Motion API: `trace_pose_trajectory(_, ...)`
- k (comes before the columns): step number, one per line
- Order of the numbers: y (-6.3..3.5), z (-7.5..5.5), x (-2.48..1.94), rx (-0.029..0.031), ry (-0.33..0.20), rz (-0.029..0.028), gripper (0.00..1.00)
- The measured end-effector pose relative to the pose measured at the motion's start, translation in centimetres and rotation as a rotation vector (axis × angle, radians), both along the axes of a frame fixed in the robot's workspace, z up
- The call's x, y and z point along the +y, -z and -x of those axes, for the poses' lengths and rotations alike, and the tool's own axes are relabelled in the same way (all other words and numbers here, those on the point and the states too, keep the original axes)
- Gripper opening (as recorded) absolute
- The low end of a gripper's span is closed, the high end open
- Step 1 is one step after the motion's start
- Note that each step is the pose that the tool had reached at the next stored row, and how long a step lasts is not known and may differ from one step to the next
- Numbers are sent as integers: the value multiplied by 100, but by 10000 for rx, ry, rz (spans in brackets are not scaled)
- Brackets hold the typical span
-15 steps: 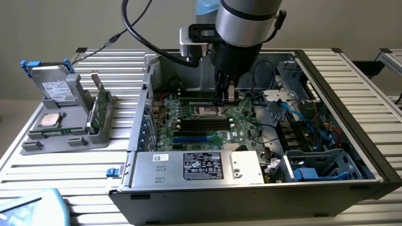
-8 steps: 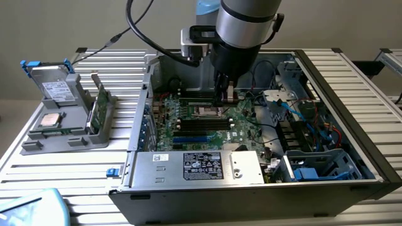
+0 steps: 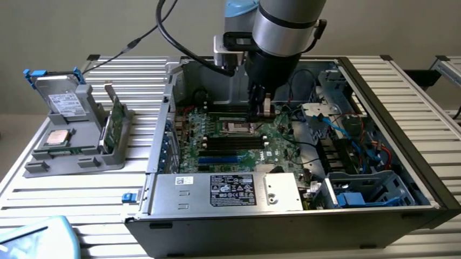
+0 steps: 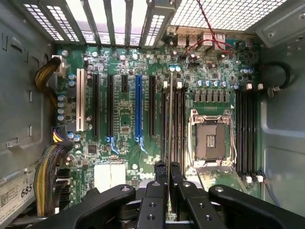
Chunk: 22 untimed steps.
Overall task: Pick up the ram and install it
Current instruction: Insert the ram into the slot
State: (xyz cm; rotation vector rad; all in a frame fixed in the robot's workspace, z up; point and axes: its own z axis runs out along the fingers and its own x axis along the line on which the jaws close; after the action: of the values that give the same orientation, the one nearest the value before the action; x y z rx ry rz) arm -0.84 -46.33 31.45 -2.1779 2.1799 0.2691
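My gripper (image 3: pixel 263 109) hangs inside the open computer case (image 3: pixel 425 178), low over the motherboard (image 3: pixel 238 145). Its fingers are shut on the ram (image 4: pixel 169 119), a thin green stick that I see edge-on in the wrist view. The stick runs along the black memory slots (image 4: pixel 177 124) right beside the empty CPU socket (image 4: pixel 209 140). Whether its lower edge touches a slot I cannot tell. In the wrist view the gripper (image 4: pixel 167 172) pinches the stick's near end.
A grey holder (image 3: pixel 72 156) at the exterior view's left carries a silver drive (image 3: pixel 65 102), a square processor chip (image 3: pixel 56 138) and another upright green board (image 3: pixel 114 121). The power supply (image 3: pixel 223 191), coloured cables (image 3: pixel 360 140) and a drive cage (image 3: pixel 360 194) crowd the case.
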Motion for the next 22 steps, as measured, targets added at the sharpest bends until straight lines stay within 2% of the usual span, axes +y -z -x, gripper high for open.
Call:
trace_pose_trajectory(4,43,-10,110,0,0,121,15)
trace_pose_trajectory(7,69,-9,170,0,1,298,15)
trace_pose_trajectory(10,94,-10,181,0,-7,491,15)
trace_pose_trajectory(12,113,-9,183,-1,-18,581,15)
trace_pose_trajectory(16,165,-7,188,-1,-54,671,15)
trace_pose_trajectory(19,212,-7,196,-3,-113,707,15)
trace_pose_trajectory(22,265,-5,211,-5,-163,721,15)
